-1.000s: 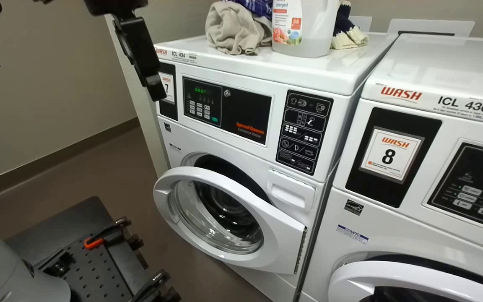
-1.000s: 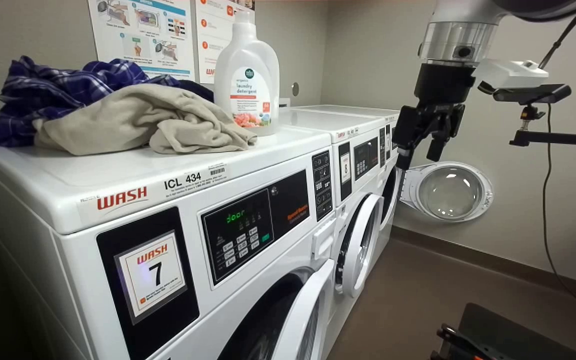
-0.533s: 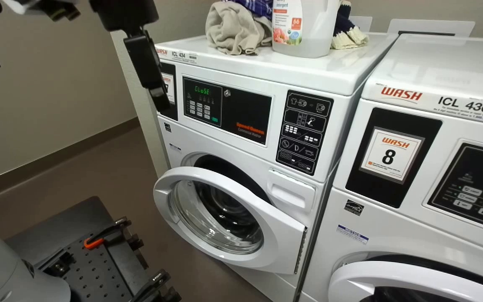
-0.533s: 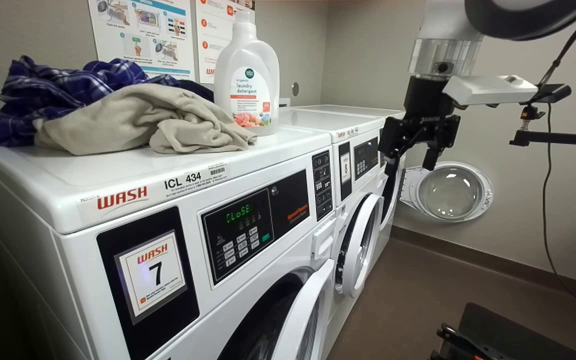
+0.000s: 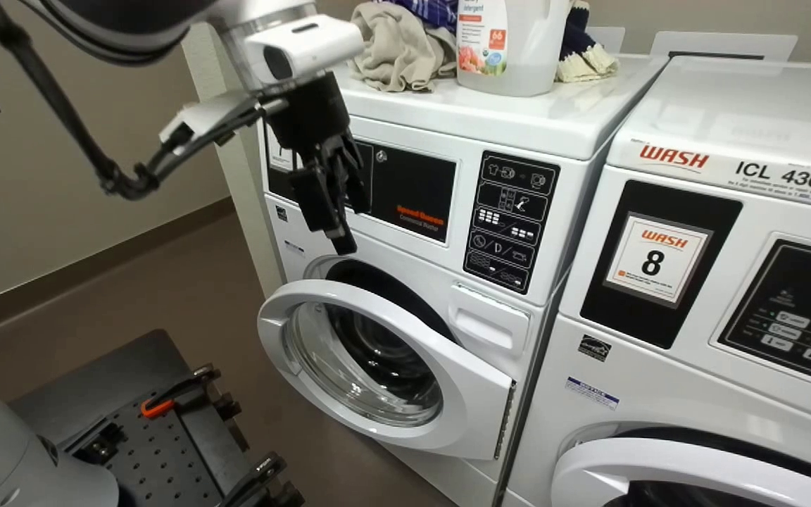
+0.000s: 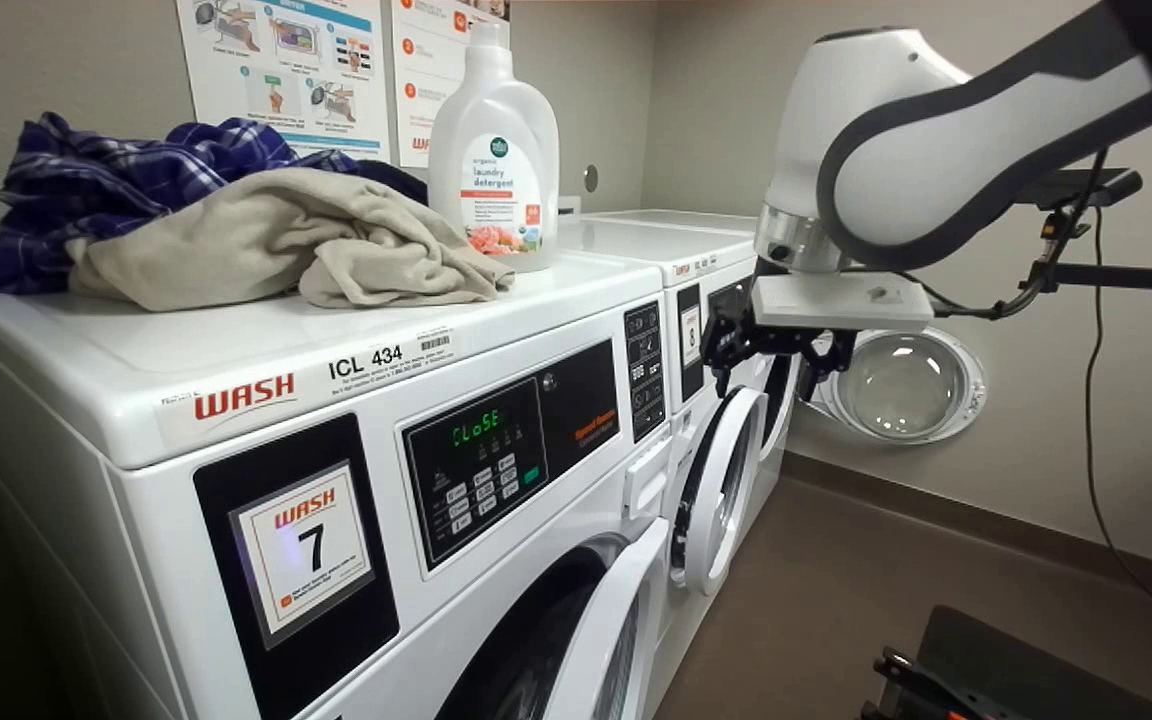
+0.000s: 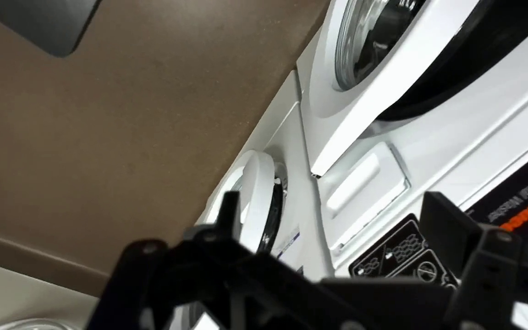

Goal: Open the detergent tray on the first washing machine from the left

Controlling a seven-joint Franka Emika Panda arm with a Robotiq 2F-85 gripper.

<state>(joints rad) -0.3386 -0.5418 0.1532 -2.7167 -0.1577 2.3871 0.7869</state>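
Brought nearer the washer (image 5: 423, 260), the gripper (image 7: 335, 206) is held with its fingers (image 7: 447, 229) spread wide, nothing gripped, and the closed soap drawer (image 7: 368, 196) is framed beyond their gap.

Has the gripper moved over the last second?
Yes: in an exterior view, the gripper has moved right and down in the picture, toward the unmoved detergent tray.

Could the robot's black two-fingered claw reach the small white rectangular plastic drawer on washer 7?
Probably yes: the claw hangs open, and in the wrist view nothing covers the drawer. The round white-rimmed glass door stands open just below it.
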